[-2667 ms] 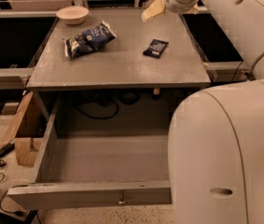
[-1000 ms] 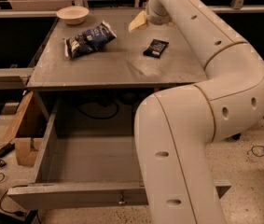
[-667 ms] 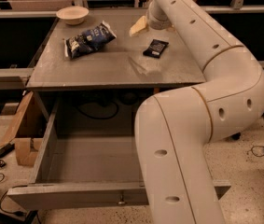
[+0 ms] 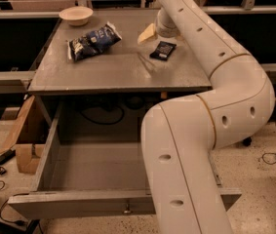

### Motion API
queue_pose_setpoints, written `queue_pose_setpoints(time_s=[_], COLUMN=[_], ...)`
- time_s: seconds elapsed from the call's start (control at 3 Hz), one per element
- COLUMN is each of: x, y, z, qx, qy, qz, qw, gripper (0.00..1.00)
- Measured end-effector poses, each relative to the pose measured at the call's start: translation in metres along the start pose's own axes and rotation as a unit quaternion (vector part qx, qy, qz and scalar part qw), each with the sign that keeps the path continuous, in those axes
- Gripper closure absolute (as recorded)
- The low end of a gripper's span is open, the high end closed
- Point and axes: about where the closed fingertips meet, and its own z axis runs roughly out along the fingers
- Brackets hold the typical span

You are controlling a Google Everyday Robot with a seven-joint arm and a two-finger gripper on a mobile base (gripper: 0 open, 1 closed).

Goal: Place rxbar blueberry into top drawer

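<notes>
Claw [image 4: 147, 33] just beside rxbar blueberry [image 4: 163, 50]

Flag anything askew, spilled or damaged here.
Nothing stands out. The bar lies flat on the table, with the gripper close behind it. The chip bag is crinkled but shows no spill, the bowl stands upright, and the drawer is pulled open.

Dark rxbar blueberry [image 4: 163, 50] lies flat near hand [image 4: 147, 34]; top drawer [image 4: 79, 203] open.
</notes>
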Motion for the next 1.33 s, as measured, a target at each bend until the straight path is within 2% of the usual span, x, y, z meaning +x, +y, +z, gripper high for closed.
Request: queue_pose_setpoints(time_s=[0.67, 1.0, 1.33], x=[0.000, 0.011, 0.023], y=[-0.003, -0.002, 0.004], z=[-0.032, -0.035, -0.030], qx=[0.044, 0.051, 0.041], qy=[0.014, 0.038, 0.059], qz=[-0.004, -0.003, -0.002], qw=[0.9989, 0.9980, 0.9974], gripper=[0.00, 0.00, 0.00])
